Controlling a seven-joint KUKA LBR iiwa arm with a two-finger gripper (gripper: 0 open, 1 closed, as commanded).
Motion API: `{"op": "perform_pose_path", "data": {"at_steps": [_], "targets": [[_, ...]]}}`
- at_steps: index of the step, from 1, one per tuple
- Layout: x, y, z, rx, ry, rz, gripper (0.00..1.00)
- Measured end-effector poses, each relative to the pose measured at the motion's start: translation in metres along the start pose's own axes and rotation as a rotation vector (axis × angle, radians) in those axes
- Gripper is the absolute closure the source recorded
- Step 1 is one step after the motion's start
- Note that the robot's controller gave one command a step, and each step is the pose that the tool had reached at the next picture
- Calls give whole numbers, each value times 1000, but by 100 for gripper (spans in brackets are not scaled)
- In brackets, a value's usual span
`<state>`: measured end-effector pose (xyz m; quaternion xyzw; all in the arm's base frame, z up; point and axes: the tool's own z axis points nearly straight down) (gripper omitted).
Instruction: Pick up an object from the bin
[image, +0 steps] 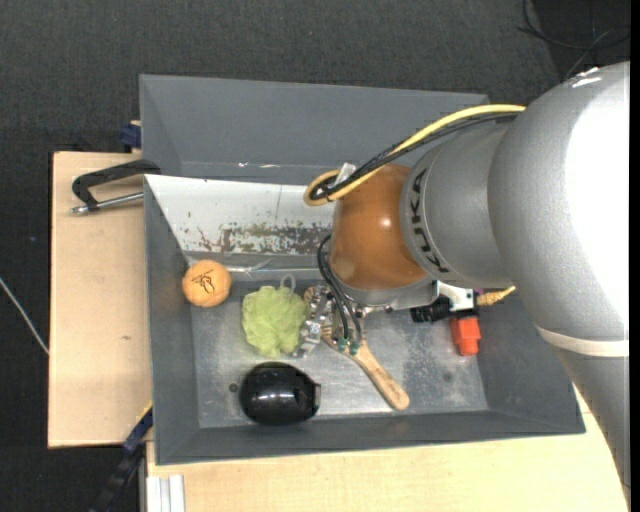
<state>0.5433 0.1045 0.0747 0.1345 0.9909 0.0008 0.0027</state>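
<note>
Your big grey arm (520, 200) comes in from the right, and its orange wrist cover (375, 235) sits just above the claw in the view. Around it all stands the grey bin (300, 125). The claw (327, 328) is down low, near the middle of the bin floor. Whether it is wide or narrow you cannot tell from here, as the wrist hides too much.

Below the claw and a little to its left, apart from it, a glossy black rounded thing (277, 392) lies by the near wall. Right at the claw's left side is a pale green fluffy puff (270, 318), the nearest thing, touching the claw or all but touching it. Out from under the claw toward the lower right runs a wooden handle (382, 377), lying slantwise with its rounded end pointing away. You cannot tell whether the claw is touching it. Further left, beyond the puff, an orange ball with dark marks (206, 283) rests on the floor. To the claw's right, well apart, a small orange-red piece (465, 336) lies beneath the arm.
</note>
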Motion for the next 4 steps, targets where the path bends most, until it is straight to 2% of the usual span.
{"op": "perform_pose_path", "data": {"at_steps": [1,2,3,4], "targets": [[0,0,0,0,0,1,100],[-13,8,-46,2,8,-7,100],[-22,12,-107,0,4,4,100],[-30,17,-132,-5,-6,4,100]]}}
